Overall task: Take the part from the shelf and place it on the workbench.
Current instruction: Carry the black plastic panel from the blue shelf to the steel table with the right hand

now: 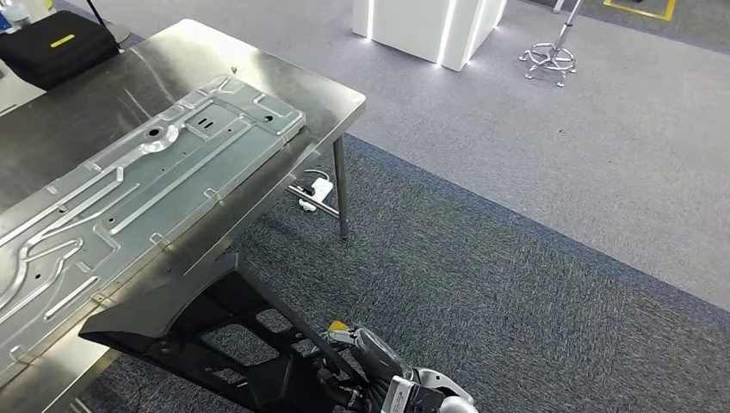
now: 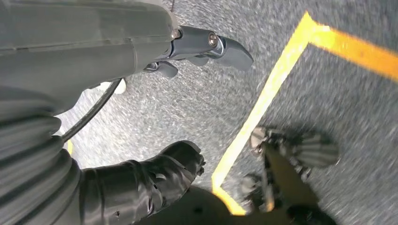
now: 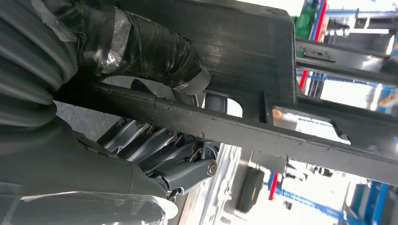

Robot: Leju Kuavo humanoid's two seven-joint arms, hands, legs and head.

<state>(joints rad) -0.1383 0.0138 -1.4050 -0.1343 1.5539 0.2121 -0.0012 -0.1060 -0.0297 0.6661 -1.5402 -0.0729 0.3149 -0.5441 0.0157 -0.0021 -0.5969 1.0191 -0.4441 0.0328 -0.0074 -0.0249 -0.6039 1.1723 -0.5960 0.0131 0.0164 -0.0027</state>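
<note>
Right hand (image 3: pixel 155 154) is clamped on the black part (image 1: pixel 198 335), its dark fingers (image 3: pixel 141 140) hooked under one of the frame's bars and the taped thumb (image 3: pixel 141 51) pressing from the other side, as the right wrist view shows close up. From the head view the same hand (image 1: pixel 379 374) sits low in the picture, holding the part by its near end, with the far end of the frame reaching over the near edge of the steel bench (image 1: pixel 86 95). I cannot tell whether that end rests on the bench or hovers just above it. A large stamped metal panel (image 1: pixel 146 189) already lies across most of the bench top, and a black case (image 1: pixel 56 47) sits at the far corner.

Left hand (image 2: pixel 155 178) hangs down over grey carpet (image 2: pixel 178 108) with a yellow floor line (image 2: pixel 263 103); it holds nothing and its fingers are apart.

My reading is that the carry is still under way and the placing step is yet to come. The next move likely calls for bringing the part fully over the bench, lowering it flat onto bare steel beside the panel or on top of it, then letting go. The risk I see is the long frame tipping off the edge if released with too much overhang
</note>
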